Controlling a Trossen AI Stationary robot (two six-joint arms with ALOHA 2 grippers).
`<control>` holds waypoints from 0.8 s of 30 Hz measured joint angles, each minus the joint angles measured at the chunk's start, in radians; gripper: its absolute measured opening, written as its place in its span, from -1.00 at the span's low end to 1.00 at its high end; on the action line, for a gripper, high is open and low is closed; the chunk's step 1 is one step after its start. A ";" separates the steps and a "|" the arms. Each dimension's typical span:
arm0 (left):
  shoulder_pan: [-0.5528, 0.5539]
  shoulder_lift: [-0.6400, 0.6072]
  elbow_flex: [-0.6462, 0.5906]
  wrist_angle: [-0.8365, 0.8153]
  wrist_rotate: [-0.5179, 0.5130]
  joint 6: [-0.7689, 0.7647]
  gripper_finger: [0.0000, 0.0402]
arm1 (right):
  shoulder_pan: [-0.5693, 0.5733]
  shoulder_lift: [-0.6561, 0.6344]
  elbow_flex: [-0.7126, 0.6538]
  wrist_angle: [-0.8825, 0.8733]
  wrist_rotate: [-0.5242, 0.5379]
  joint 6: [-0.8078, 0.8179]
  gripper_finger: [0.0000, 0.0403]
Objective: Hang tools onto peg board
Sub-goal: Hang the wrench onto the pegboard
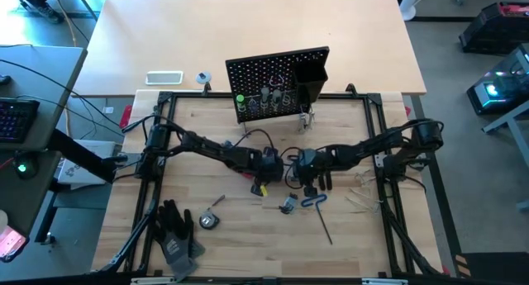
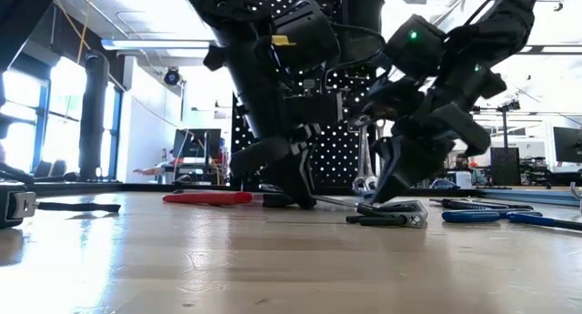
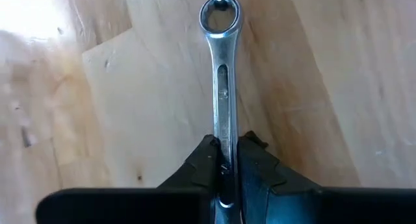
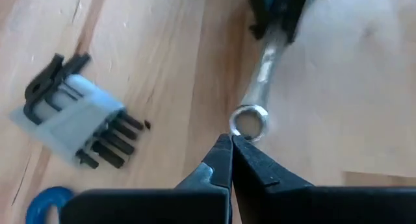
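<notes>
A silver wrench (image 3: 222,87) lies on the wooden table between my two grippers, its ring end (image 3: 221,13) pointing away from my left gripper (image 3: 225,167), which is shut on its shank. My right gripper (image 4: 232,141) is shut, its tips right at the wrench's ring end (image 4: 249,121). In the high view both grippers (image 1: 269,165) (image 1: 303,167) meet at the table's middle, in front of the black peg board (image 1: 277,83), which stands upright at the far side with a few tools in it. My left gripper pinches the wrench's shank (image 3: 223,143) between its two fingers, one on each narrow edge. The fingers slant down from above and lie along the wrench. The end behind the fingers is hidden. The ring end looks to be on the table. My right gripper's shut tips stand against the ring end (image 4: 242,128); whether they touch it, I cannot tell.
A grey holder of black hex keys (image 4: 71,123) and a blue-handled tool (image 1: 314,201) lie near the right gripper. A thin black rod (image 1: 325,228), a tape measure (image 1: 207,220) and black gloves (image 1: 173,233) lie toward the near edge. A red tool (image 2: 209,197) shows in the low view.
</notes>
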 joint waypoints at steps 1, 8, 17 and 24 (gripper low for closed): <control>-0.002 -0.004 -0.001 0.000 -0.011 -0.001 -0.86 | 0.000 -0.022 0.000 -0.014 0.009 0.000 -1.00; -0.014 -0.054 -0.008 -0.010 -0.107 -0.014 -0.87 | 0.031 -0.198 0.002 -0.159 0.077 0.047 -1.00; -0.033 -0.139 -0.006 0.015 -0.195 -0.062 -0.99 | 0.140 -0.448 0.004 -0.318 0.193 0.121 -1.00; -0.057 -0.222 -0.005 0.072 -0.267 -0.073 -0.99 | 0.209 -0.577 0.004 -0.383 0.273 0.166 -1.00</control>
